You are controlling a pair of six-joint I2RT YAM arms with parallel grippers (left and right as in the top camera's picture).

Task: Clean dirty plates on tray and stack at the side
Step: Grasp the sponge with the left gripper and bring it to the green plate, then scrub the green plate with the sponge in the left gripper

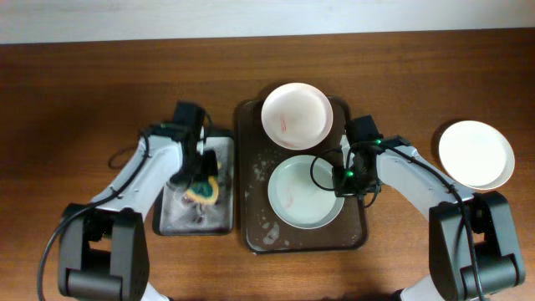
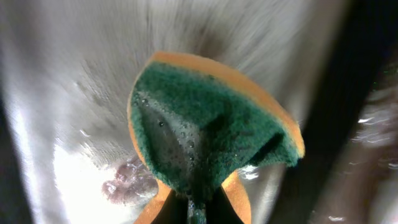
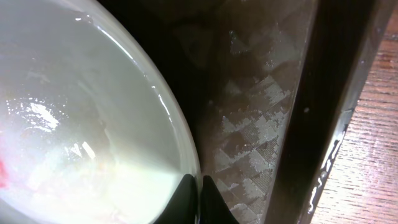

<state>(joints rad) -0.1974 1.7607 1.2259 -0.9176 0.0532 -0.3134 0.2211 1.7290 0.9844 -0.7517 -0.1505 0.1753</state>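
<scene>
Wooden table (image 1: 84, 84) bears the tray (image 1: 247, 167); its red-smeared mint plate (image 1: 301, 201) is pinched at the rim by the right gripper (image 3: 199, 194); the left gripper (image 1: 201, 179) clamps a sponge (image 2: 205, 149).

No legible txt, labels, brand marks or nos. in any view (wrist cams partly blurred).

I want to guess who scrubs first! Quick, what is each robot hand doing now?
Left hand: closed, holding the green and orange sponge.
Right hand: closed, pinching the rim of the mint green plate.
</scene>
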